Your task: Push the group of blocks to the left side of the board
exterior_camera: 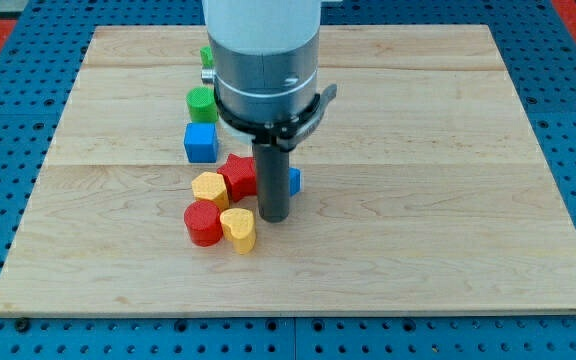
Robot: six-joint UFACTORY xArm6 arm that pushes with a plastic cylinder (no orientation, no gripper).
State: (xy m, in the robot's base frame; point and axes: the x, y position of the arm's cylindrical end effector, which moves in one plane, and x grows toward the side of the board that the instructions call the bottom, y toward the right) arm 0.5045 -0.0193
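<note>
Eight blocks cluster left of centre on the tabletop (pixel 448 120); my tip (pixel 272 219), a bare rod holding nothing, touches the yellow heart block (pixel 238 228), so I'd sweep leftward slowly.

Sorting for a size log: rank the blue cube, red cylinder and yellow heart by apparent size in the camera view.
1. Blue cube, slightly the smallest.
2. Red cylinder and yellow heart: too alike to rank; both are nearer the view's bottom.

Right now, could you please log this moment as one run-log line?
tip: right of yellow heart | red star: beside rod | cluster: left of centre | board: left side not reached
</note>
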